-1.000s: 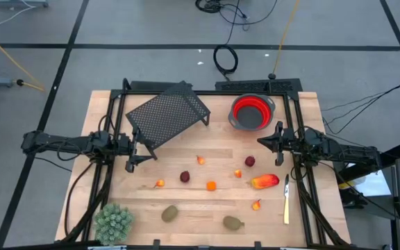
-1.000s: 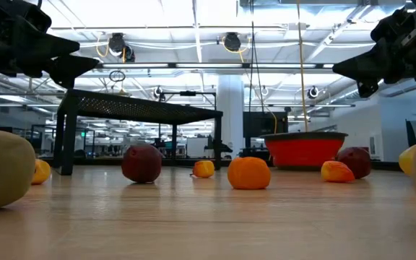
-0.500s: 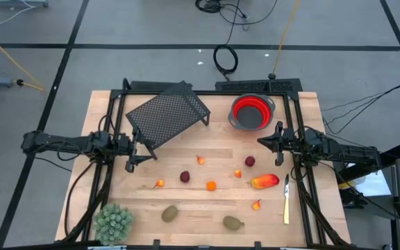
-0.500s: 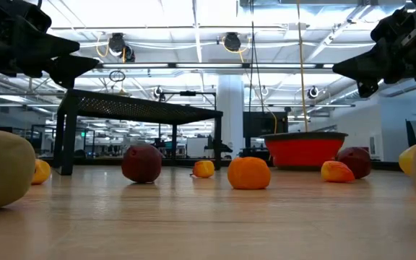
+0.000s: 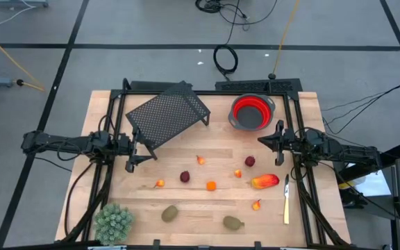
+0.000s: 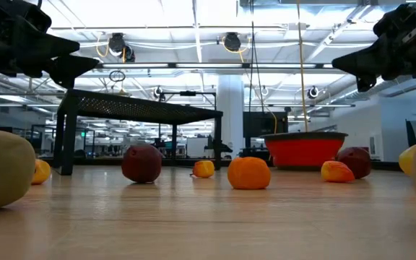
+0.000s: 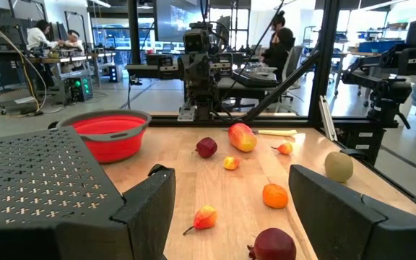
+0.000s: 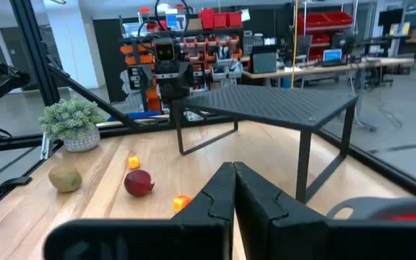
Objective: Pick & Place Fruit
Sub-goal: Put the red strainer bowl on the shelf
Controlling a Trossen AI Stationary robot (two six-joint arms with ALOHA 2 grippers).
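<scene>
The fruit lie scattered on the wooden table (image 5: 117,187). They are two dark red balls (image 5: 185,176) (image 5: 250,161), an orange one (image 5: 211,185), several tiny orange bits (image 5: 200,160), a longer red-orange-yellow piece (image 5: 264,182) and two brownish-green ovals (image 5: 169,214) (image 5: 233,222). My left gripper (image 5: 133,154) hovers open and level at the table's left, beside the black mesh rack (image 5: 167,113); nothing is between its fingers (image 7: 150,198). My right gripper (image 5: 261,142) hovers shut and level at the right, near the red bowl (image 5: 251,111), its fingers (image 8: 222,189) pressed together.
A pale green spiky plant (image 5: 113,222) stands at the near left corner. A pale-handled knife (image 5: 286,201) lies near the right edge. The rack stands on thin legs at the back left. People sit at desks beyond the table (image 7: 42,36).
</scene>
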